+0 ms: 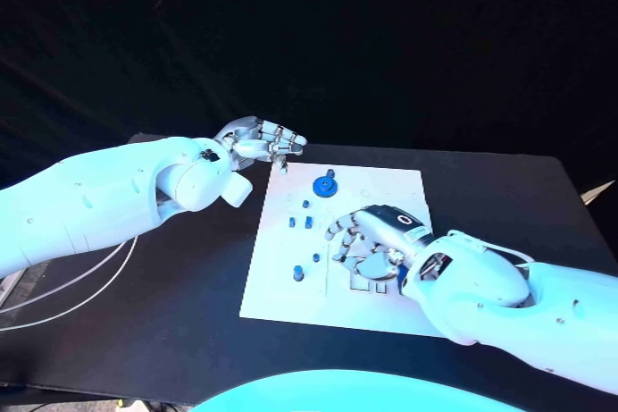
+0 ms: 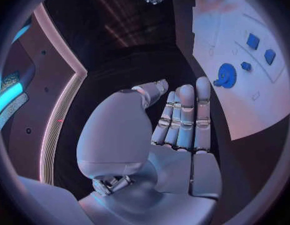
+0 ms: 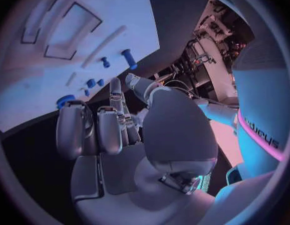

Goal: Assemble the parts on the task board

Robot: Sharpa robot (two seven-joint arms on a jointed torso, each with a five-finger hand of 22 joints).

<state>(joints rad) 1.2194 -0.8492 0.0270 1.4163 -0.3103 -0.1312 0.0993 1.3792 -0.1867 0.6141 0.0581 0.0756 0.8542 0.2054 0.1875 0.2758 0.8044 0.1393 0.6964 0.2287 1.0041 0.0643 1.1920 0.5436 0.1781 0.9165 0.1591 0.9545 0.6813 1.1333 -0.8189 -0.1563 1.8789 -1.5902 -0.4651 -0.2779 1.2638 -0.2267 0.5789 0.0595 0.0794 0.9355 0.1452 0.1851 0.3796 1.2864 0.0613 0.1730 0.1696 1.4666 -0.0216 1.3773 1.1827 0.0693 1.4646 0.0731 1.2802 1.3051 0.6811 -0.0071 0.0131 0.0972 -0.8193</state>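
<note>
The white task board (image 1: 387, 184) lies in the middle of the black table. A round blue part (image 1: 325, 187) with a knob stands near its far edge, and small blue parts (image 1: 292, 222) sit along its left half, one (image 1: 297, 273) nearer the front. My right hand (image 1: 367, 242) hovers high over the board's middle, fingers bent down and apart, with nothing in them. My left hand (image 1: 264, 142) is raised at the board's far left corner, holding nothing. The left wrist view shows its fingers (image 2: 185, 120) stretched out, beside the round blue part (image 2: 226, 75) and the board (image 2: 245, 105).
Recessed cutouts (image 1: 367, 285) lie in the board beside my right hand; the right wrist view shows them as outlined slots (image 3: 72, 27) near small blue parts (image 3: 127, 58). Black table (image 1: 168, 305) surrounds the board. White cables (image 1: 64, 291) hang at the left.
</note>
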